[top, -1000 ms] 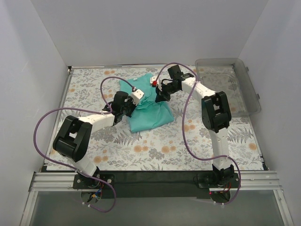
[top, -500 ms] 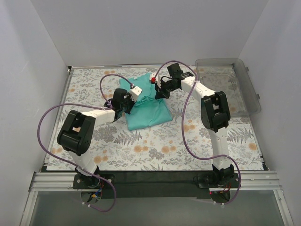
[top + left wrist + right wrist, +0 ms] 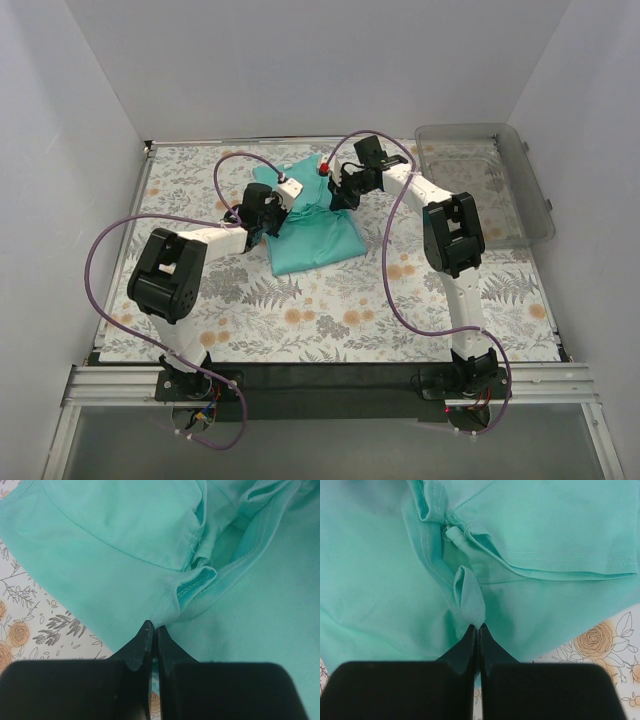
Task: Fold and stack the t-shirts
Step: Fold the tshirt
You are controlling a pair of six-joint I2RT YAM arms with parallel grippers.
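T-shirt point(image 3: 318, 238) of plain teal, lying rumpled on the flower-printed tabletop point(image 3: 330, 310), toward the far middle, reached from either side by one arm. Left claw point(image 3: 152, 628), seen from its own wrist: black fingers closed to a narrow seam, tips touching, pinching a small stitched edge of the cloth just where a fold comes down to them. Beyond the tips, gathers into several creases and a hemmed flap; left of the pinch, spreads flat and smooth over the print. Right claw point(image 3: 476, 629), likewise drawn tight, tips together, gripping a slim ridge of fabric that runs straight away from the points. Past that ridge, shows a hem with pale stitching and a loose thread; to the right, a hemmed edge running across, with bare flowered tabletop at the lower right corner. From overhead: left claw at the far left edge of the t-shirt, right claw at its far right edge, near each other but apart; cloth between them either lifted or bunched, cannot tell which. Near part of the t-shirt flat on the tabletop, one corner pointing toward the arm bases. Clear plastic bin point(image 3: 535, 205) at the far right corner of the tabletop, well apart from the t-shirt. Purple cables point(image 3: 100, 260) looping along both arms.
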